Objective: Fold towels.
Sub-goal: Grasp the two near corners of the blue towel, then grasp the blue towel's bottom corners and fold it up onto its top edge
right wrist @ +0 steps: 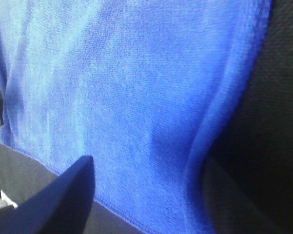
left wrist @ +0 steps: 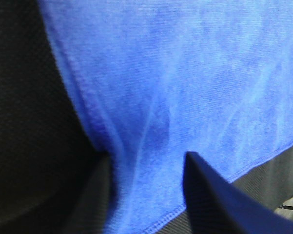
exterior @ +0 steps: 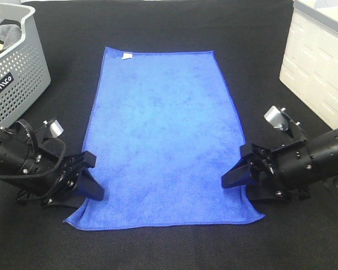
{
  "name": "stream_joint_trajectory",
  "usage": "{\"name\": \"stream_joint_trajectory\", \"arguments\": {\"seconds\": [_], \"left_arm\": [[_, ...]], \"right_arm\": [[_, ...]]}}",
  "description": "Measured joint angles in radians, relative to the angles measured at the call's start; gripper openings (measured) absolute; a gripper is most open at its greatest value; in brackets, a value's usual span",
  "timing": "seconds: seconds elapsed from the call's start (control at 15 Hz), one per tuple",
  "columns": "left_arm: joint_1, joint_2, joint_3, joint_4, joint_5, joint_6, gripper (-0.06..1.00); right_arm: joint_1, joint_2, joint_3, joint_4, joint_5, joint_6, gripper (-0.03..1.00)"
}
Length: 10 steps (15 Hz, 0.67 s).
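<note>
Towel [exterior: 163, 140] lies flat between left gripper [exterior: 95, 179] and right gripper [exterior: 236, 177]; basket [exterior: 17, 67] sits beyond the left 1.

the only lettering is on the grey basket [exterior: 28, 67] at the far left of the high view. a small dark label [exterior: 2, 84] on its perforated side wall carries a short row of white characters, set on a slant. they are too small and blurred to read with any certainty. a little white tag [exterior: 126, 55] sits at the far edge of the blue towel [exterior: 163, 135]; no print can be made out on it.
</note>
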Motion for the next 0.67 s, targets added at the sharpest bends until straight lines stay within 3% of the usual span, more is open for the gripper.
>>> {"name": "stream_joint_trajectory", "arguments": {"seconds": [0.13, 0.27, 0.33, 0.67], "left_arm": [[0.000, 0.005, 0.000, 0.007, -0.020, 0.000, 0.22], [0.000, 0.010, 0.000, 0.011, -0.032, 0.016, 0.04], [0.000, 0.010, 0.000, 0.011, -0.032, 0.026, 0.01], [-0.001, -0.035, 0.002, 0.068, -0.049, 0.011, 0.01]], "right_arm": [[0.006, 0.001, -0.002, -0.015, -0.037, 0.073, 0.46], [0.006, 0.009, -0.002, -0.040, -0.080, 0.113, 0.20], [0.006, 0.010, -0.002, -0.041, -0.085, 0.123, 0.02], [0.006, -0.011, -0.002, -0.087, -0.089, 0.170, 0.00]]}}
